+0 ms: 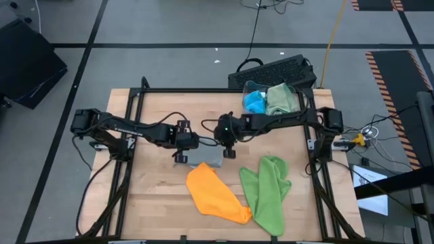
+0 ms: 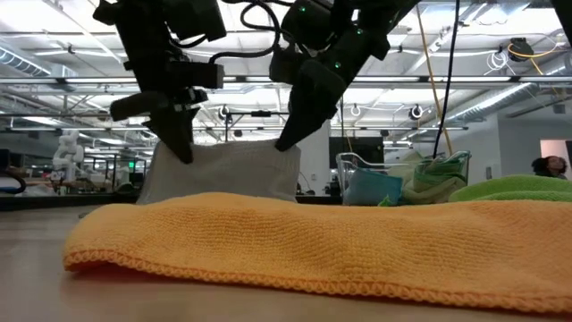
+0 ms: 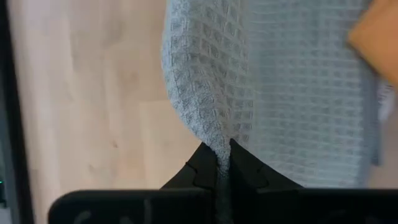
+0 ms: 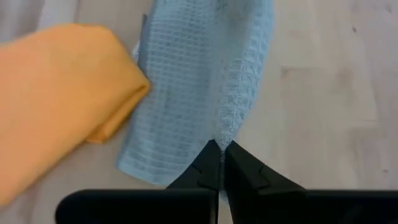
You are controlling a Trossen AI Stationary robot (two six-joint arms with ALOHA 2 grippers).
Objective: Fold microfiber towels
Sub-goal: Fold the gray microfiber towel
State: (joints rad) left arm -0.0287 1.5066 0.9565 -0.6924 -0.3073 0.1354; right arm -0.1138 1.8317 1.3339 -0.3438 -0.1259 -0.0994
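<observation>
Left gripper (image 1: 181,150) pinched on 1 corner of the grey towel (image 1: 205,163); right gripper (image 1: 228,150) pinched on the other. The towel hangs between and below both: light, limp waffle weave, likely best held by corners. Orange towel (image 1: 214,194) lies just in front.

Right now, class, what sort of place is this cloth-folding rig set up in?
Probably a robotics lab or large workshop hall. The low view shows a high ceiling with strip lights and open floor behind the wooden table; the high view shows striped hazard tape and a trailing cable on the floor.
</observation>
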